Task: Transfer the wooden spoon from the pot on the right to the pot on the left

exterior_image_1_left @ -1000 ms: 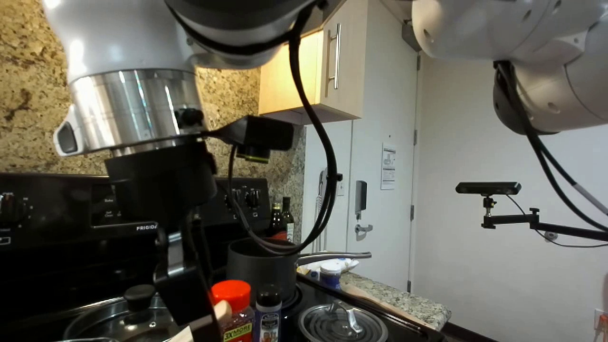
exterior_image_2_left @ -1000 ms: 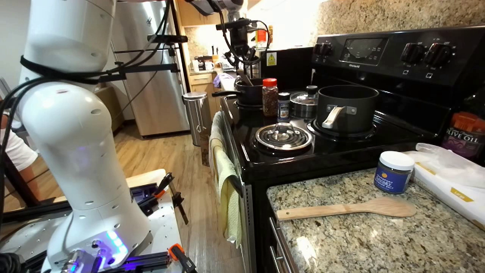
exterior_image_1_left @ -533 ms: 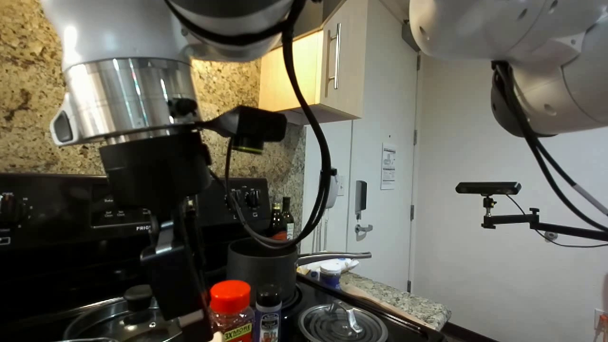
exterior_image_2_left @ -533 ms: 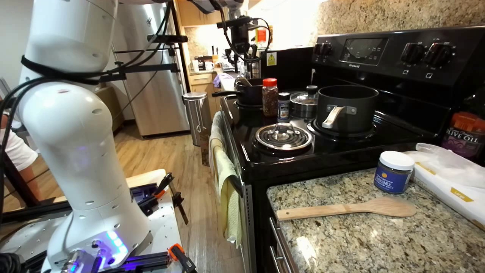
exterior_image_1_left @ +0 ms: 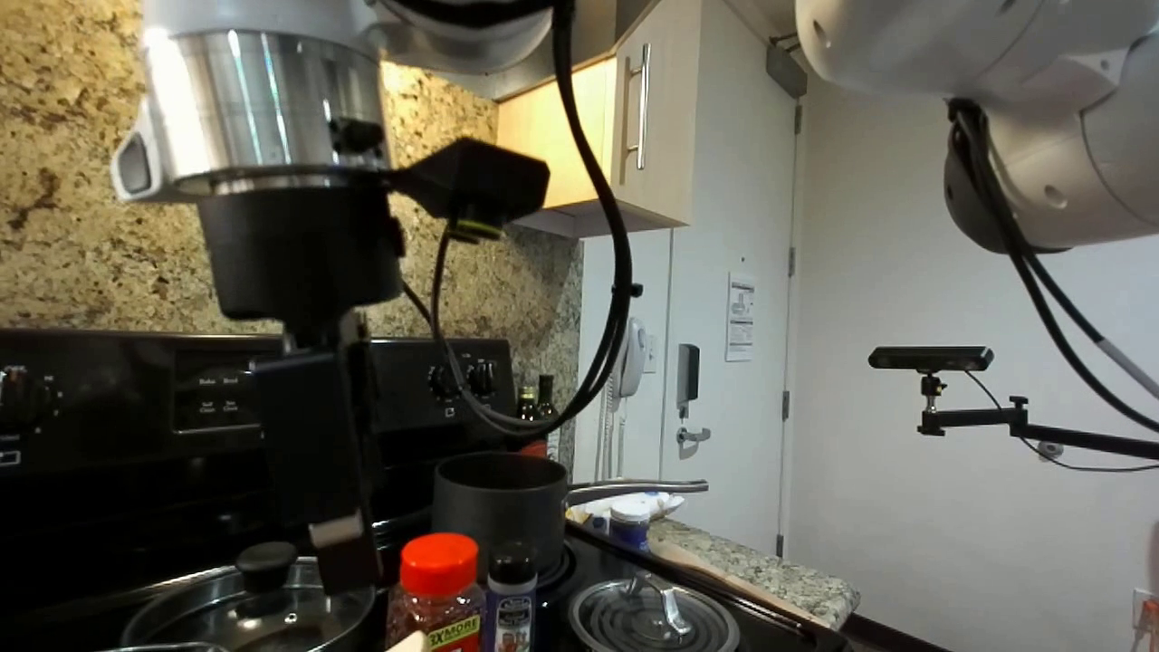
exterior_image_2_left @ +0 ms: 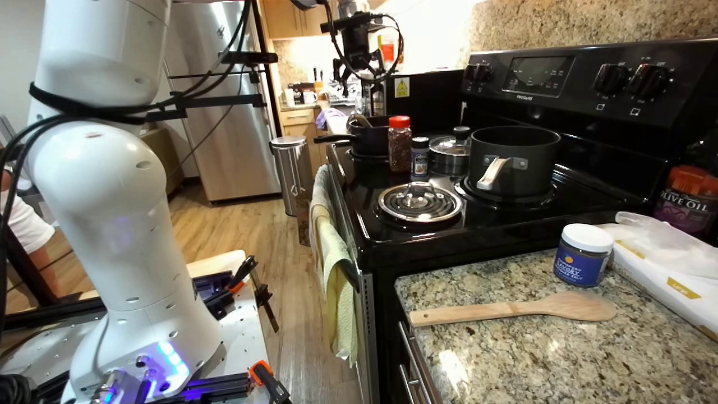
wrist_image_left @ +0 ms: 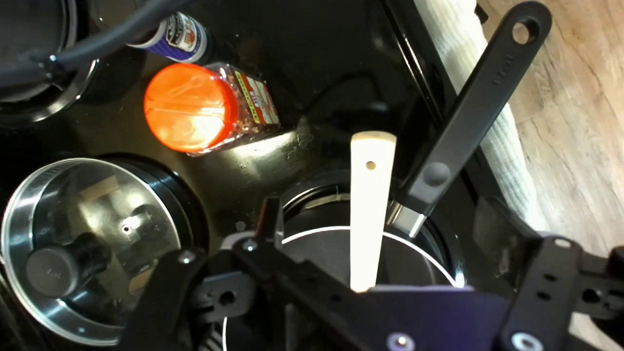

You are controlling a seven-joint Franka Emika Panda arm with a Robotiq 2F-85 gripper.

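Over the stove (exterior_image_2_left: pixel 505 221), the gripper (wrist_image_left: pixel 382 222) hangs, jaws parted, above the wooden spoon (wrist_image_left: pixel 371 209) in the pot (exterior_image_2_left: pixel 373 140).

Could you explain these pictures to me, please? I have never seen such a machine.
This is a robot arm; the gripper works as its hand. Two views are taken from outside the machine; the third, from beside the gripper, looks down. On the stove you see a pan with a spoon in it, a lidded pot, a tall pot, a red-capped jar, a small jar and a loose lid. Nothing is held: the gripper is open, above the pan.
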